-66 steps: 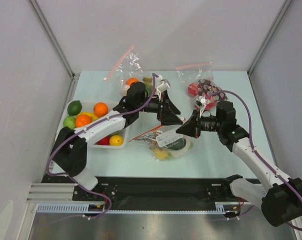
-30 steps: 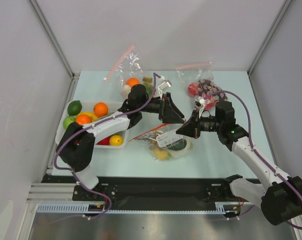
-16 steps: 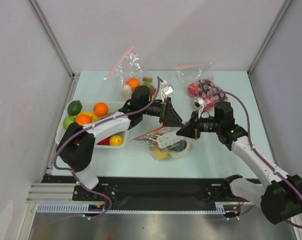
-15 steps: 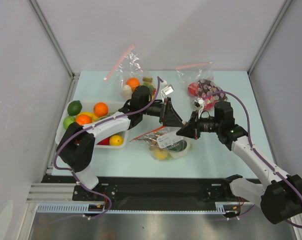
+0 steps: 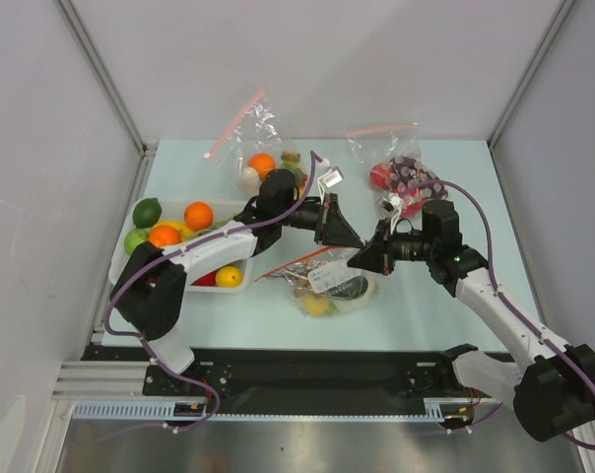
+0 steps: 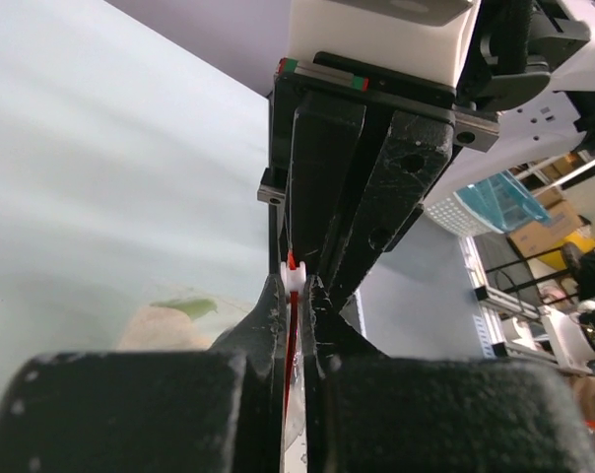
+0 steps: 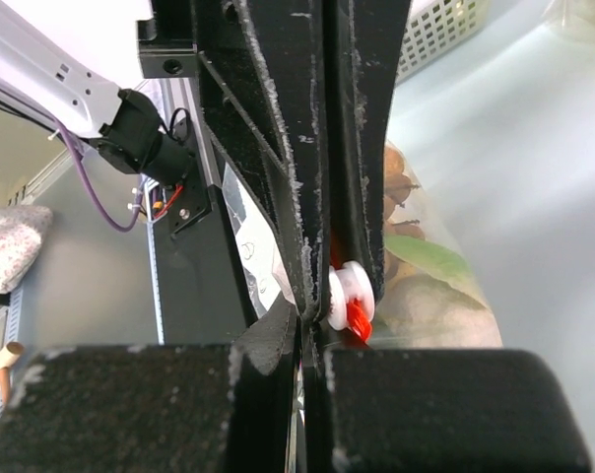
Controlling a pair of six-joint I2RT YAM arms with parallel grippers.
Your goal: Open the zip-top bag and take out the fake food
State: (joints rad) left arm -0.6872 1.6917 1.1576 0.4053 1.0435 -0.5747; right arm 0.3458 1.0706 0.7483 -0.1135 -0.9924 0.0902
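At centre of table (image 5: 229, 317), zip-top bag (image 5: 327, 279) held up by its rim, fake food (image 5: 318, 302) inside. Left gripper (image 5: 353, 241), right gripper (image 5: 357, 258) both clamped tight on red zip rim (image 6: 291, 330). Film likely thin, light, slippery; hold rim lips, peel apart gently.

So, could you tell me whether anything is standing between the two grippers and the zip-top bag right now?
Nothing visible does: the left gripper and right gripper are both shut on the red rim of the zip-top bag.

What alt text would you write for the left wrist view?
The left tool is shut on the red rim of the zip-top bag, and the right tool grips the same rim from opposite. Blurred fake food shows at left.
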